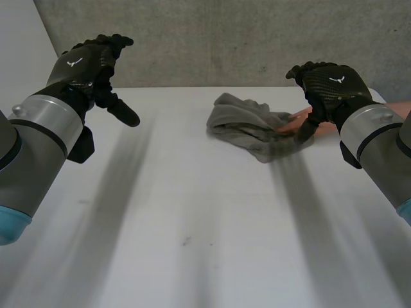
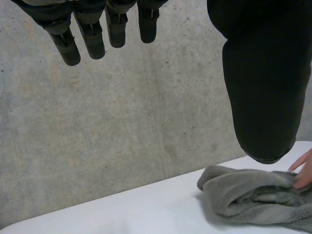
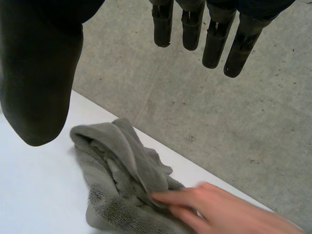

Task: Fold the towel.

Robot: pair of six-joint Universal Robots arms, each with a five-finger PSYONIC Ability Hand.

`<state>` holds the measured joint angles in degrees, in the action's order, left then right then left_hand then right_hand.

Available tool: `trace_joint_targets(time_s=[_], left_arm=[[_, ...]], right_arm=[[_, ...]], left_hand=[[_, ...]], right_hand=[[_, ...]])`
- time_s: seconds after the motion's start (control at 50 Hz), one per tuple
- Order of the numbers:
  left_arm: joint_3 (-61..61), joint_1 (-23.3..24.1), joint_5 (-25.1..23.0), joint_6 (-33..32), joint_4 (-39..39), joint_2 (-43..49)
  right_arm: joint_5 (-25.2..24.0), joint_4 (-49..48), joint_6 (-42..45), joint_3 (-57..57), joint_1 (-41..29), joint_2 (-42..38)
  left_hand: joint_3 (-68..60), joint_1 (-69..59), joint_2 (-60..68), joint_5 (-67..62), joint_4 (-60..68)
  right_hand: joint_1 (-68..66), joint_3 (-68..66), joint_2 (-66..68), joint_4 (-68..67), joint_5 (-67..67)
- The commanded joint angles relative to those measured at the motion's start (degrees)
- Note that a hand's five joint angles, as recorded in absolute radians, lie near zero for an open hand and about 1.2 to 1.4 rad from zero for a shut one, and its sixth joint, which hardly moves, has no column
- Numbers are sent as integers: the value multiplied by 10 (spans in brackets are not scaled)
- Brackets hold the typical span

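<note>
A crumpled grey towel [image 1: 253, 128] lies bunched near the far edge of the white table [image 1: 192, 212], right of centre. A person's hand [image 1: 297, 120] rests on its right side, seen in the right wrist view as a person's hand [image 3: 214, 207] on the towel [image 3: 122, 175]. My left hand [image 1: 96, 64] hovers above the table's far left, open, well apart from the towel [image 2: 248, 197]. My right hand [image 1: 327, 86] hangs open above the towel's right end, over the person's hand, holding nothing. Fingers [image 2: 92, 36] and fingers [image 3: 214, 39] are straight.
A grey concrete wall [image 1: 225, 38] rises right behind the table's far edge. The person's forearm [image 1: 395, 109] reaches in from the right, partly behind my right arm. Bare white tabletop spreads in front of the towel.
</note>
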<state>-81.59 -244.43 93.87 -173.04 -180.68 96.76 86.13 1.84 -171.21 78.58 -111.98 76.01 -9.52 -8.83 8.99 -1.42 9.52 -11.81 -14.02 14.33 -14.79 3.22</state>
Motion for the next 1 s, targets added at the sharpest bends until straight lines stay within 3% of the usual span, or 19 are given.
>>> trace_joint_targets(time_s=[0.02, 0.46, 0.72, 0.82, 1.0], left_arm=[[-1, 1, 0, 0, 0, 0], [-7, 3, 0, -1, 5, 19], [-38, 7, 1, 0, 1, 5], [-40, 9, 1, 0, -1, 10], [-43, 11, 2, -1, -26, 24]], right_arm=[[0, 0, 0, 1, 0, -3], [-3, -40, 3, -7, 3, -49], [-31, -115, 46, -151, 2, -265], [-44, -114, 45, -277, 2, -381], [-41, -111, 42, -396, 3, -487]], left_hand=[[-5, -12, 10, 14, 5], [-5, -12, 10, 14, 5], [-5, -12, 10, 14, 5], [-5, -12, 10, 14, 5], [-5, -12, 10, 14, 5]], right_hand=[[18, 40, -43, 48, -32], [18, 40, -43, 48, -32], [18, 40, -43, 48, -32], [18, 40, -43, 48, -32], [18, 40, -43, 48, -32]])
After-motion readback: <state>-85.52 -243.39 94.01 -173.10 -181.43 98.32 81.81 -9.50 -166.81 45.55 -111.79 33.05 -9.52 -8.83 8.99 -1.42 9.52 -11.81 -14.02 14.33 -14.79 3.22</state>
